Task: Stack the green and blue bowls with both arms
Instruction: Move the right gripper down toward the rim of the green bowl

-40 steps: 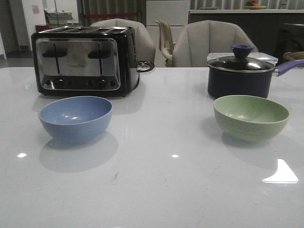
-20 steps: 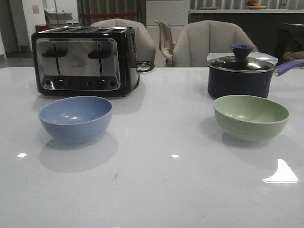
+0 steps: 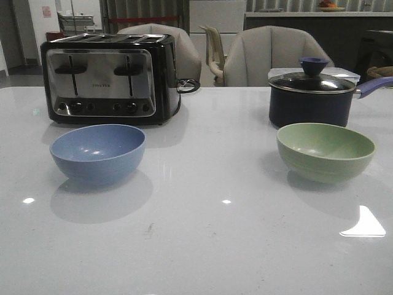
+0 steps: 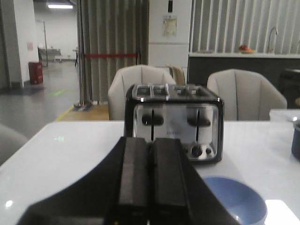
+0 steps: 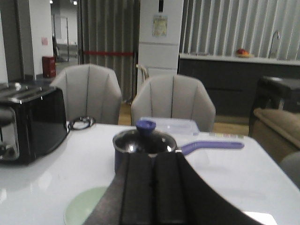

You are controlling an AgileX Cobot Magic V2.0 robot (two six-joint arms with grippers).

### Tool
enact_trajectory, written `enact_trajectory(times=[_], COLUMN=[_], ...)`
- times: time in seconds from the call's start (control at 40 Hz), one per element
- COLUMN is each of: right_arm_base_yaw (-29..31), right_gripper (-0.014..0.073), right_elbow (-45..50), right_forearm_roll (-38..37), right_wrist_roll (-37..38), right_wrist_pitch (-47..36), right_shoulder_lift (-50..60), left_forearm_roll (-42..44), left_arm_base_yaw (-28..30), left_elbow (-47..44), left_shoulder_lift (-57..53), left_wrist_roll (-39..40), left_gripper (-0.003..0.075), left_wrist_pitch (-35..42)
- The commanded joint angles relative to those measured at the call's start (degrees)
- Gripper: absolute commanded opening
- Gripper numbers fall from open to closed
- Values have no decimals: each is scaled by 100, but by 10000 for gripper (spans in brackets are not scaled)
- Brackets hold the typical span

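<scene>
The dusty blue bowl (image 3: 97, 152) stands upright on the white table at the left, in front of the toaster. The sage green bowl (image 3: 325, 150) stands upright at the right, in front of the saucepan. Neither arm shows in the front view. In the left wrist view my left gripper (image 4: 151, 141) is shut and empty, above and short of the blue bowl (image 4: 239, 199). In the right wrist view my right gripper (image 5: 153, 157) is shut and empty, with the green bowl (image 5: 86, 205) partly hidden beside it.
A black and chrome toaster (image 3: 109, 77) stands at the back left. A dark saucepan (image 3: 312, 95) with a glass lid and purple handle stands at the back right. Grey chairs stand beyond the table's far edge. The white table (image 3: 209, 184) lies bare between the bowls.
</scene>
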State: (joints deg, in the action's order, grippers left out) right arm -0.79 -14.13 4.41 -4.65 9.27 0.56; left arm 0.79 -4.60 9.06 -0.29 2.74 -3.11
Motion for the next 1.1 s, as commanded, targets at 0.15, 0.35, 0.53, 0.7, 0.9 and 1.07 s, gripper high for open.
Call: enact_trajectory(times=[0.15, 0.35, 0.53, 0.7, 0.9, 1.07], right_arm_base_yaw=[33, 33, 33, 33, 33, 33], right_gripper=[34, 34, 34, 34, 256, 622], right_elbow=[-2297, -3047, -3030, -2829, -2829, -2847], right_forearm_roll=[-52, -52, -52, -52, -52, -52], right_wrist_roll=[-36, -36, -36, -36, -36, -36], right_wrist_pitch=[1009, 2198, 2975, 3096, 2979, 2492], right_shoulder_lift=[-1194, -2370, -3202, -4224, -5059, -5666], left_forearm_roll=[-23, -32, -35, -45, -45, -24], left_arm_base_yaw=[-32, -32, -32, -32, -32, -32], left_elbow=[2397, 3299, 3104, 2730, 2628, 2628], left_shoulder_lift=[803, 1864, 2488, 3126, 3439, 3451], left_wrist_roll=[33, 33, 33, 33, 33, 33], left_gripper=[102, 102, 102, 102, 235, 641], left_wrist_pitch=[-953, -2207, -2587, -2825, -2847, -2826])
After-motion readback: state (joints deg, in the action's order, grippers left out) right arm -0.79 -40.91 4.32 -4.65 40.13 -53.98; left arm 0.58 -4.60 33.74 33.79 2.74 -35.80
